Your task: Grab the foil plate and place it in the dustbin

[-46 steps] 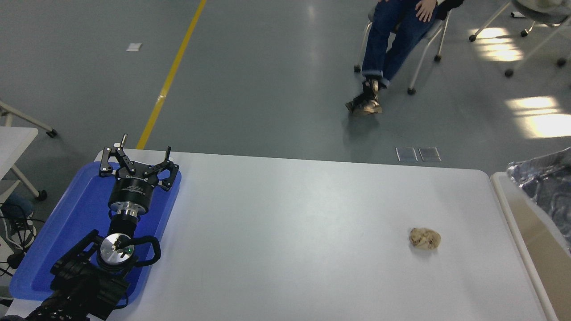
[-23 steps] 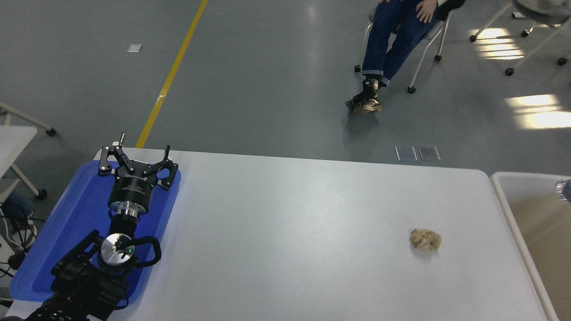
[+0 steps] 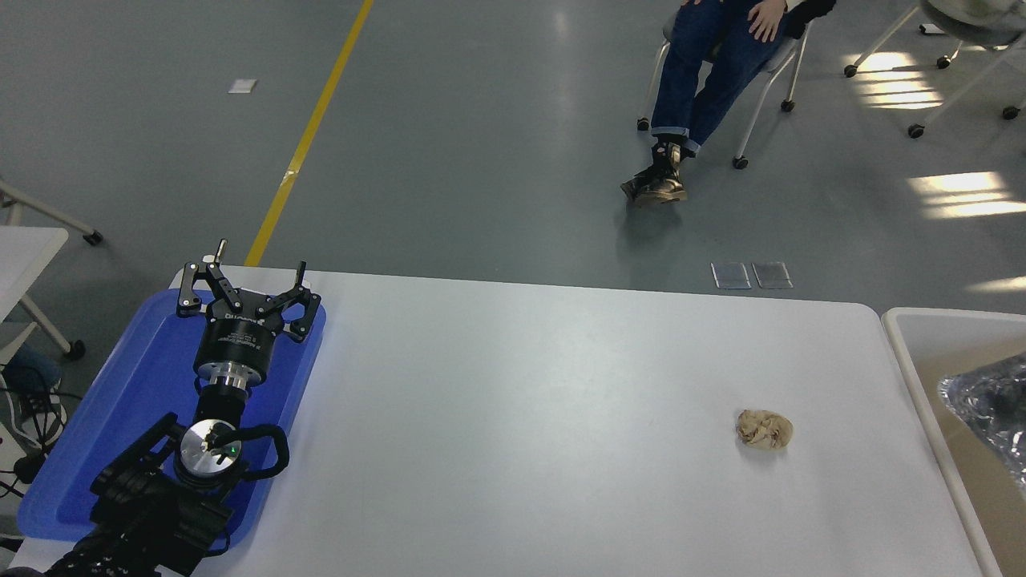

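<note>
The foil plate (image 3: 992, 413) is crinkled shiny silver and shows only in part at the right edge, inside the dustbin's outline; whether it rests or hangs there I cannot tell. The dustbin (image 3: 922, 377) has a white rounded rim and a beige interior and stands against the table's right end. My left gripper (image 3: 244, 280) is open, parked over the blue tray at the lower left. My right arm and its gripper are out of view.
A flat blue tray (image 3: 128, 401) lies at the table's left end under my left arm. A small crumpled beige paper ball (image 3: 764, 429) lies on the white table near the dustbin. A person sits on a chair (image 3: 721, 64) beyond the table.
The foil plate was over the dustbin's far rim a second ago, almost left the picture half a second ago, and now shows lower inside the dustbin. My left arm has not moved.
</note>
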### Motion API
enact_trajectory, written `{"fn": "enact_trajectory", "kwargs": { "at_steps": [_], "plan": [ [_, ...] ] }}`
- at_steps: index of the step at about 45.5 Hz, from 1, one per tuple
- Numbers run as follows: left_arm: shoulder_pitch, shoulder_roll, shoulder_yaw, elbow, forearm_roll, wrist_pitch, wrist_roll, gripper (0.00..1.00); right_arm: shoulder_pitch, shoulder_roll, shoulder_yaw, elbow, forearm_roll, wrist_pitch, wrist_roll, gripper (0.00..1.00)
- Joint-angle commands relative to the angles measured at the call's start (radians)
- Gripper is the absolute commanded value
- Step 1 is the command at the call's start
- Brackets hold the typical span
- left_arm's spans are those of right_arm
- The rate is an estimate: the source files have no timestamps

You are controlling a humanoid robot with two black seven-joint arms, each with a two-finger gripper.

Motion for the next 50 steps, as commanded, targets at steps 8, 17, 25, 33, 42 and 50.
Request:
{"fn": "enact_trajectory", "kwargs": {
  "at_steps": [8, 17, 25, 33, 42, 50],
  "plan": [
    [0.0, 0.0, 0.0, 0.0, 0.0, 0.0, 0.0, 1.0, -0.069, 0.056, 0.009, -0.047, 0.089, -0.033, -0.037, 0.12],
    [0.0, 0.0, 0.0, 0.0, 0.0, -0.001, 0.0, 1.0, -0.069, 0.056, 0.008, -0.054, 0.157, -0.03, -0.038, 0.98],
    [0.0, 0.0, 0.0, 0.0, 0.0, -0.001, 0.0, 1.0, -0.063, 0.054, 0.008, -0.054, 0.158, -0.03, -0.037, 0.98],
    [0.0, 0.0, 0.0, 0.0, 0.0, -0.001, 0.0, 1.0, -0.055, 0.053, 0.011, -0.054, 0.164, -0.027, -0.035, 0.98],
    [-0.002, 0.0, 0.0, 0.0, 0.0, -0.001, 0.0, 1.0, -0.04, 0.059, 0.034, -0.052, 0.21, -0.01, -0.029, 0.98],
    [-0.002, 0.0, 0.0, 0.0, 0.0, -0.001, 0.0, 1.0, -0.023, 0.079, 0.026, -0.049, 0.21, 0.016, 0.001, 0.99]
  ]
}}
